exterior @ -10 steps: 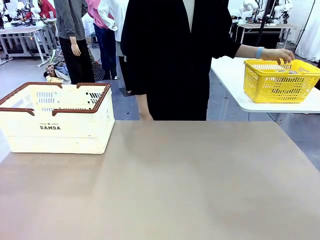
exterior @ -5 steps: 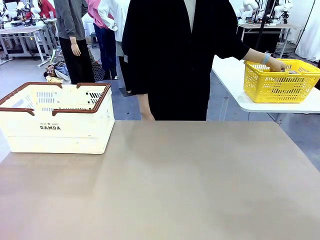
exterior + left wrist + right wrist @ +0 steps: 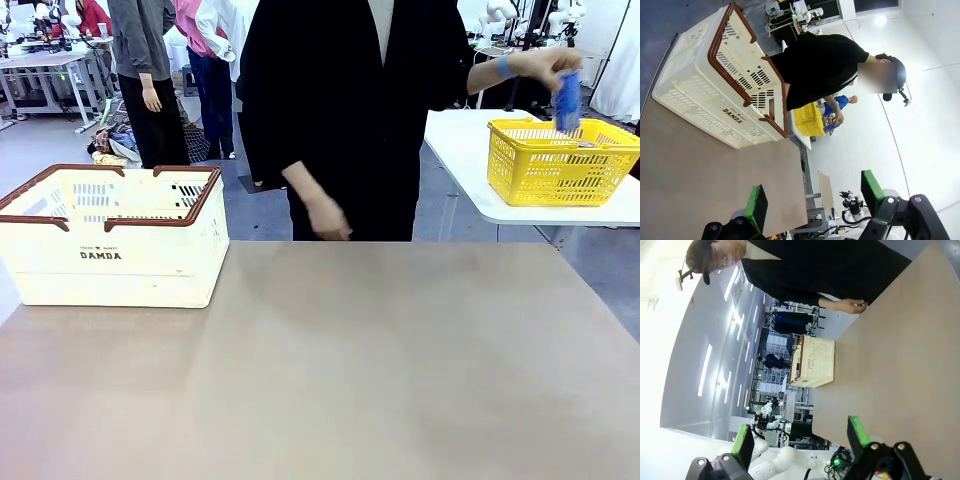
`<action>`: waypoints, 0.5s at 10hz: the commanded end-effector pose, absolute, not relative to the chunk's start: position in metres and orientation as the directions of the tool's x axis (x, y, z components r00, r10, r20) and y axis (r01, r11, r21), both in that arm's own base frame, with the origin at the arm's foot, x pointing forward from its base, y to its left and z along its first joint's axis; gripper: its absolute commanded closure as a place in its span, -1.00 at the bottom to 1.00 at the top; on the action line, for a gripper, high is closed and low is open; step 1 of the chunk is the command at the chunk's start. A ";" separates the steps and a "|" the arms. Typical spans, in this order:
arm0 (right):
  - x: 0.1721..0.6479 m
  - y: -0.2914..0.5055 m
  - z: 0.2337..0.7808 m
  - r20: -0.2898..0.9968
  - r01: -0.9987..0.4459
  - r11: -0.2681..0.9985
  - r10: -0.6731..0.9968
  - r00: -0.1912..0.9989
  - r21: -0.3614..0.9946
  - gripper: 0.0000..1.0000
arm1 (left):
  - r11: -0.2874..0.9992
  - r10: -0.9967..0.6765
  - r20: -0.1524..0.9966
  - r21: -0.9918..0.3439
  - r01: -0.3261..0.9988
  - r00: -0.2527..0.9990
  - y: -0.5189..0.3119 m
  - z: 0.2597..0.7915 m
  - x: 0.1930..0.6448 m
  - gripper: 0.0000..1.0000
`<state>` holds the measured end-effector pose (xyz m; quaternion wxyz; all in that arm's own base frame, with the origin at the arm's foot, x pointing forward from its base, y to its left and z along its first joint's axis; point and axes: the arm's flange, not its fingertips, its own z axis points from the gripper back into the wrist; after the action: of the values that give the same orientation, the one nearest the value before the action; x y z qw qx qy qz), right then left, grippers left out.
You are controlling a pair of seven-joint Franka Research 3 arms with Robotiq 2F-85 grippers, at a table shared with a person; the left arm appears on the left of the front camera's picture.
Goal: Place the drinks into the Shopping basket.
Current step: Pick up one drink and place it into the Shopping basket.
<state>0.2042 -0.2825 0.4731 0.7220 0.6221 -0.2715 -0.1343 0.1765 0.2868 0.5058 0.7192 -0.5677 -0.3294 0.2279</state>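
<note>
A person in black stands at the far side of the table, holding a blue drink can (image 3: 568,100) up in one hand above a yellow mesh basket (image 3: 560,162). The cream-white Shopping basket (image 3: 110,240) with brown rim and "DAMDA" print stands on the table at the far left; I cannot see anything inside it. It also appears in the left wrist view (image 3: 715,95) and, small and far off, in the right wrist view (image 3: 815,362). My left gripper (image 3: 815,200) is open above the table with nothing between its green pads. My right gripper (image 3: 800,440) is open and empty too.
The yellow mesh basket sits on a separate white side table (image 3: 470,170) at the far right. The person's other hand (image 3: 328,218) hangs at the tan table's (image 3: 330,370) far edge. Other people stand farther back on the left.
The person's hand has risen out of the yellow basket with the blue can in it. Their other hand has swung forward to the table's far edge.
</note>
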 end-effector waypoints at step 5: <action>0.203 -0.287 0.477 0.239 -0.158 0.196 -0.522 0.819 0.968 -1.00 | 0.267 0.688 0.237 -0.962 0.064 0.686 0.289 0.506 0.174 -1.00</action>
<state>0.2042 -0.2825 0.4733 0.7221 0.6220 -0.2716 -0.1341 0.1764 0.2868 0.5059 0.7193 -0.5675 -0.3297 0.2277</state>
